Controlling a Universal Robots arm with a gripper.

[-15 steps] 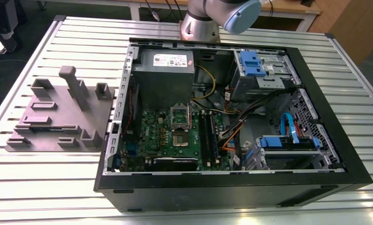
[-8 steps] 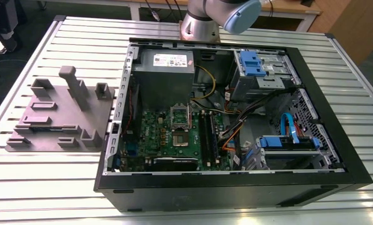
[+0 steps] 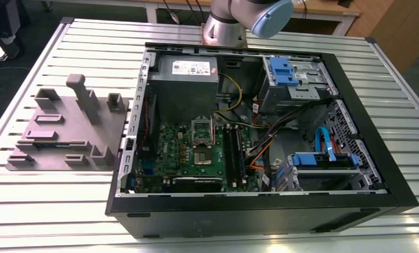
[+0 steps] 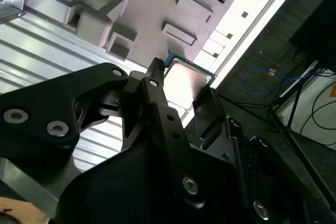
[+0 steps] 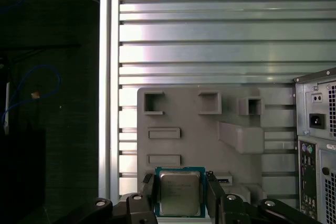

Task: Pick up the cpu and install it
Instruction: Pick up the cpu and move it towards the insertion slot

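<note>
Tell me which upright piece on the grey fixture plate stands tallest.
The slim post between two lower blocks on the fixture plate; it rises well above the rest.

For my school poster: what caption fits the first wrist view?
Claw grips the cpu over the grey fixture plate on the slatted table.

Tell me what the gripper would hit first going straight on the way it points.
Probably the grey fixture plate: the gripper, shut on the cpu, points toward it, with a gap I cannot judge.
</note>
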